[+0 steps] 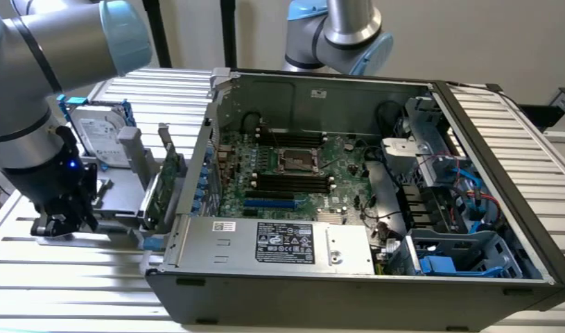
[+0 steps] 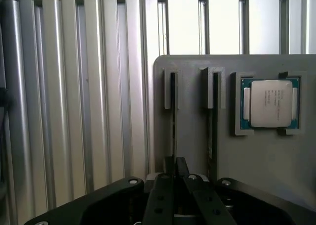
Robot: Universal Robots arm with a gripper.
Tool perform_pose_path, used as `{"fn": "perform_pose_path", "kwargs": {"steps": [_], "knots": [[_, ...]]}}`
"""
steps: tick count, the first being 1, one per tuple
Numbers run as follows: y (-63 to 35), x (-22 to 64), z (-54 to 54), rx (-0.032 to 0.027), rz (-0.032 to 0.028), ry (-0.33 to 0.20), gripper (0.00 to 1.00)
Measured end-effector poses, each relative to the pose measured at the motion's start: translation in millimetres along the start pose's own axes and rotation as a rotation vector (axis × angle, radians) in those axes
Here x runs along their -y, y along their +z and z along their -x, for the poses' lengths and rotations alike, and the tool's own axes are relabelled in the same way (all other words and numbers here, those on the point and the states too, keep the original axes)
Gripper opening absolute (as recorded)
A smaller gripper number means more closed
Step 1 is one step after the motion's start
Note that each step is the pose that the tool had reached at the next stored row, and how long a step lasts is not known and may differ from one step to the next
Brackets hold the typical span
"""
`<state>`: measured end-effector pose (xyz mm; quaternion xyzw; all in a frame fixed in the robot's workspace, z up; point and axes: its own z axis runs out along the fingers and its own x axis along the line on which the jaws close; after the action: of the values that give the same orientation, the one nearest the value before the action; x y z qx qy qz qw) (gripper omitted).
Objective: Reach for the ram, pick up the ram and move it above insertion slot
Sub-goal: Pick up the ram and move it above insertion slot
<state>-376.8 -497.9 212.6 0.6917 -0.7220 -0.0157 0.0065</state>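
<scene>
Slatted aluminium table (image 1: pixel 69 291) before a pale wall (image 1: pixel 467 35), bearing an open computer case (image 1: pixel 356 295) and, at the exterior view's left, a grey holder (image 2: pixel 192 136). The ram (image 2: pixel 174 116) stands on edge in a holder slot, its near end pinched between the gripper's (image 2: pixel 176 168) closed jaws.

Green motherboard (image 1: pixel 292 166); grey fixture (image 2: pixel 256 156); silver ribbed table (image 2: pixel 74 111); silver processor (image 2: pixel 270 104); black tool (image 2: pixel 176 165).

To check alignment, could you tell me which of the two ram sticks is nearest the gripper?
The ram farther from the processor; the gripper lines up with it, not its neighbour.
</scene>
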Motion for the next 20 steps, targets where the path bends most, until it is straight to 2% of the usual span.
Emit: {"fn": "perform_pose_path", "kwargs": {"steps": [4, 11, 20], "knots": [[-13.0, -0.4, 0.2, -0.0001, 0.0, -0.003, 0.13], [-44.5, 0.1, 0.6, 0.0021, 0.0002, -0.014, 0.13], [-80.7, 9.3, 1.5, 0.0199, 0.0013, -0.051, 0.13]]}}
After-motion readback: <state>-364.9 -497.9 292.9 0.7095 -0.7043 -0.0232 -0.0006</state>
